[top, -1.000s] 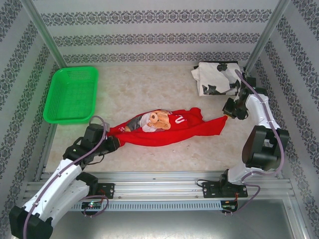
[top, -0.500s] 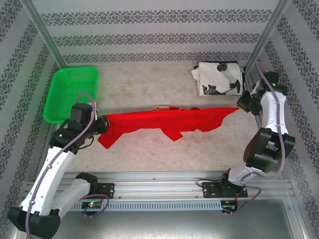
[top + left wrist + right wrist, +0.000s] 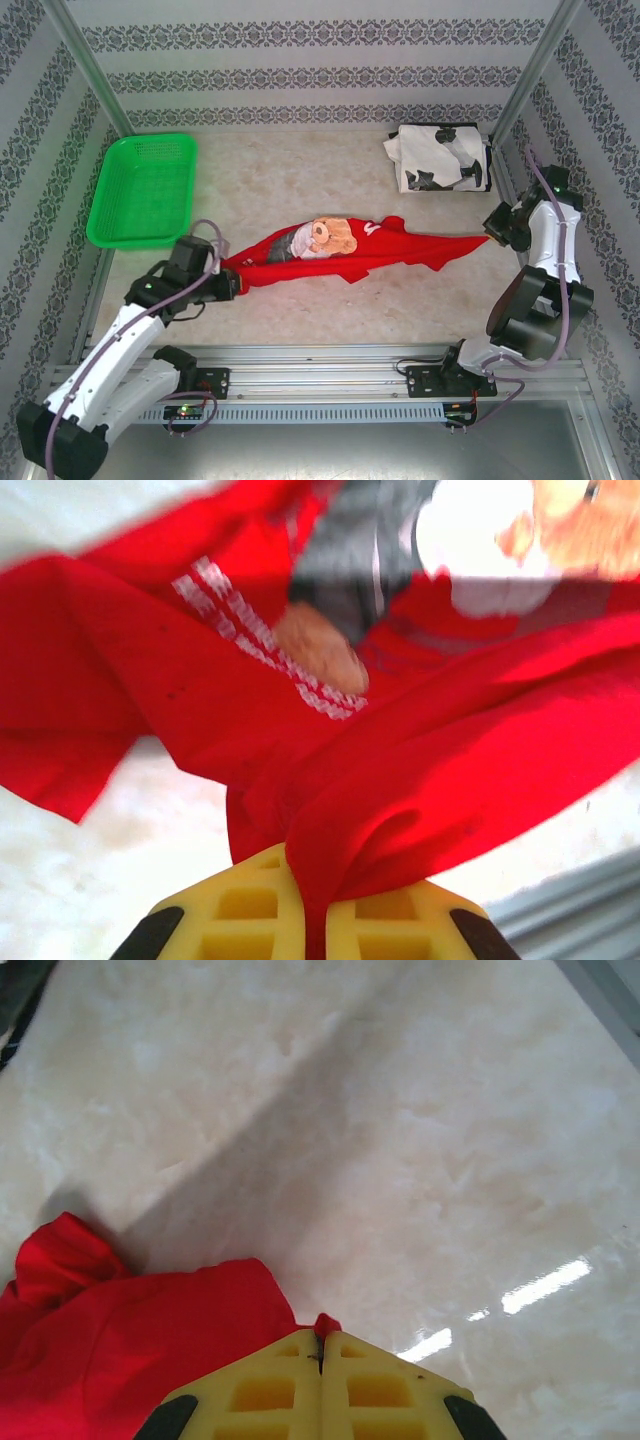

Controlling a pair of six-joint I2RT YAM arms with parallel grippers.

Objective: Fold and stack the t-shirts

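Down comes the red t-shirt (image 3: 340, 252) from the taut, raised line it made half a second ago, and the left arm has swung back from the basket side toward 8 o'clock. From the top camera the shirt now sags across the middle of the desk (image 3: 300, 180) with its teddy-bear print (image 3: 330, 236) facing up. The left claw (image 3: 228, 285) is clenched on the shirt's end at 8 o'clock, and the right claw (image 3: 490, 232) pinches the opposite tip out at 3 o'clock. The white t-shirt (image 3: 440, 158) with black blotches lies folded at 1 o'clock, well apart from the red one. The green basket (image 3: 143, 188) sits at 10 o'clock.

Over to the left wrist camera: the yellow fingers of the left claw (image 3: 312, 905) are squeezed on a thick bunch of red t-shirt (image 3: 450, 770), which fans away toward 12 o'clock. The teddy-bear print (image 3: 580, 520) is blurred at 1 o'clock.

Right wrist camera now: the right claw (image 3: 321, 1345) has its jaws pressed together, with a small nub of red cloth poking out between the tips. The rest of the red t-shirt (image 3: 130, 1340) hangs at 8 o'clock above the pale desk (image 3: 400, 1110).
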